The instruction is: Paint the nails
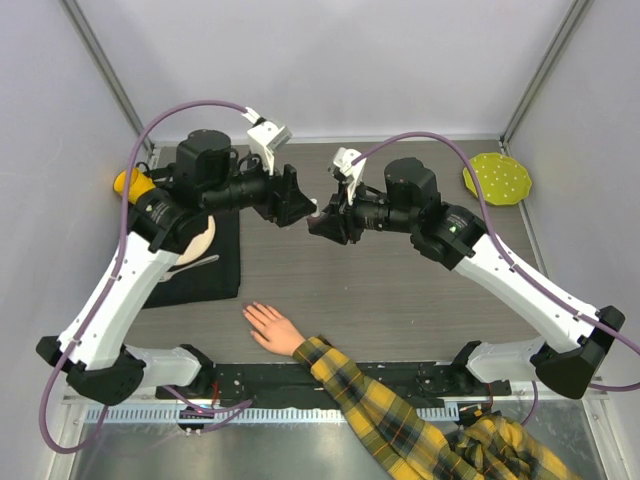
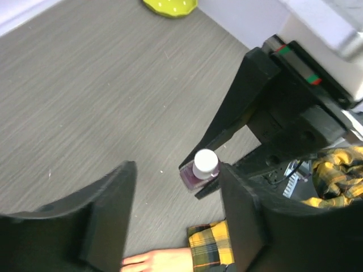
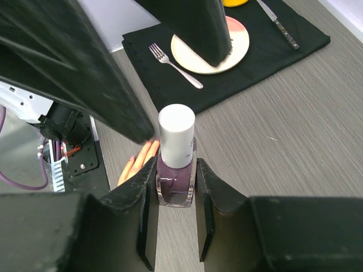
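Note:
A small purple nail polish bottle [image 3: 174,184] with a white cap [image 3: 176,133] is clamped upright between the jaws of my right gripper [image 3: 174,170], held above the table. It also shows in the left wrist view [image 2: 195,175]. My left gripper [image 2: 177,168] is open, its fingers [image 3: 85,68] spread just beyond the cap, apart from it. In the top view the two grippers [image 1: 300,205] [image 1: 322,222] meet nose to nose at mid-table. The pale hand [image 1: 270,325] with a plaid sleeve [image 1: 370,395] lies flat near the front edge. Its nails are too small to make out.
A black placemat [image 1: 215,270] at the left holds a pale plate [image 3: 241,39], a fork [image 3: 176,67] and a knife [image 3: 278,25]. An orange-yellow object [image 1: 130,183] sits behind it. A yellow-green dotted plate [image 1: 497,180] lies at the back right.

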### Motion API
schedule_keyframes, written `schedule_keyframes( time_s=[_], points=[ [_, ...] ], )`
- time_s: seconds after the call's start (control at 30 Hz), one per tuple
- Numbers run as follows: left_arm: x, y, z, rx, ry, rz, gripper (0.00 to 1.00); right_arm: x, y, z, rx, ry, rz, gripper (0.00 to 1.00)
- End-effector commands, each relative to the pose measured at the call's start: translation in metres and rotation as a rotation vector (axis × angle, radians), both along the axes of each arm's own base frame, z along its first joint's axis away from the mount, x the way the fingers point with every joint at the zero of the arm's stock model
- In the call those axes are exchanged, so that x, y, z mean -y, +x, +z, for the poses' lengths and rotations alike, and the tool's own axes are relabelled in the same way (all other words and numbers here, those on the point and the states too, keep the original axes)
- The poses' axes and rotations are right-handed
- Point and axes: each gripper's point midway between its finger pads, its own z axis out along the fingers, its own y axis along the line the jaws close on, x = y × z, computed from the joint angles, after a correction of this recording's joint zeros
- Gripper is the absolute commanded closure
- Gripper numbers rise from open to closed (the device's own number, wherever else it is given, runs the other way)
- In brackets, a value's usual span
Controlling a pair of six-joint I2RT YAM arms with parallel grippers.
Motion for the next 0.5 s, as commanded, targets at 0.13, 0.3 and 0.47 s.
schedule_keyframes(
  time_s=[0.13,0.3,0.47],
  points=[
    [0.018,-0.007,0.006,0.018,0.003,-0.078,0.55,-0.003,0.0,0.033,0.083,0.059,0.006,0.99],
    [0.02,-0.005,0.006,0.025,0.008,-0.081,0.81,-0.002,0.001,0.031,0.085,0.051,-0.004,0.99],
    [0.013,0.006,0.008,0.06,0.019,-0.013,1.0,0.003,0.016,0.023,0.09,0.025,-0.094,0.69]
  ],
)
